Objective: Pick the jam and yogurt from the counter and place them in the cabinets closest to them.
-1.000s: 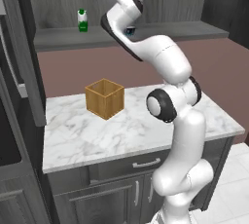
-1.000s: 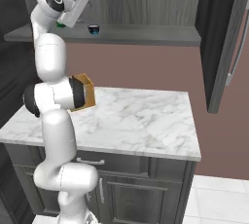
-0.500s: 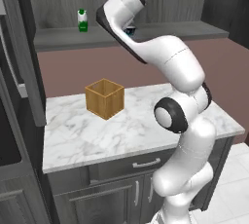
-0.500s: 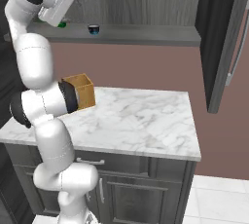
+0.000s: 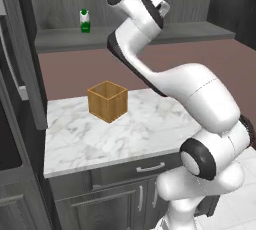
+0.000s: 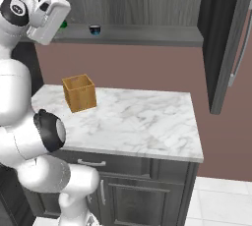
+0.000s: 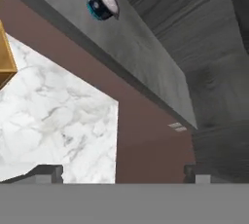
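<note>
A round dark-blue cup (image 7: 102, 2) sits on the flat grey shelf (image 7: 141, 52), well beyond the spread, empty pincer (image 7: 124, 172); veined marble counter (image 7: 58, 121) lies below the shelf.

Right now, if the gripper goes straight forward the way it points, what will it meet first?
Probably the reddish-brown back wall under the flat grey cabinet shelf. In the hand view the open gripper is centred on that wall, beside the white marble counter. Nothing seems to lie between, though depth is unclear.
</note>
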Tool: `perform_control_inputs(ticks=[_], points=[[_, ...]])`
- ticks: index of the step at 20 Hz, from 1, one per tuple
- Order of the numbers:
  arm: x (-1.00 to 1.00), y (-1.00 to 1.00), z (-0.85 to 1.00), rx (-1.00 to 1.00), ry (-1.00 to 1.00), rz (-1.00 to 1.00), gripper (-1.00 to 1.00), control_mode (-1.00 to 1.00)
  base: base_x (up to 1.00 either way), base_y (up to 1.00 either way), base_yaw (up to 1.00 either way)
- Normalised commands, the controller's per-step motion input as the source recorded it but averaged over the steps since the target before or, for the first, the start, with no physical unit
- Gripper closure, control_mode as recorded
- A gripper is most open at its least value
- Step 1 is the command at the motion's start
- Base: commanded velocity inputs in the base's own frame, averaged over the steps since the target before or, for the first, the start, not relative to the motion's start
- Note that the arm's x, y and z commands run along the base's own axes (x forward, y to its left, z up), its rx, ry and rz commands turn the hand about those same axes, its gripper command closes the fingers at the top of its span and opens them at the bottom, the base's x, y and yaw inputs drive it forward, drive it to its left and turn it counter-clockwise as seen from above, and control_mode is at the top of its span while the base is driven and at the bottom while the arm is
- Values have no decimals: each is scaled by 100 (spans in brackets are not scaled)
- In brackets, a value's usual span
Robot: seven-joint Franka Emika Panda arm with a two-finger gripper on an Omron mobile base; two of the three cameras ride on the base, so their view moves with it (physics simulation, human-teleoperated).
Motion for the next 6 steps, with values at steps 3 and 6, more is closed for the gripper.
perform_control_inputs(ticks=[3, 6], points=[[-90, -10, -2, -1, -21, 1, -100, -100, 0, 0, 0], [-77, -4, 6, 2, -35, -1, -100, -100, 0, 0, 0]])
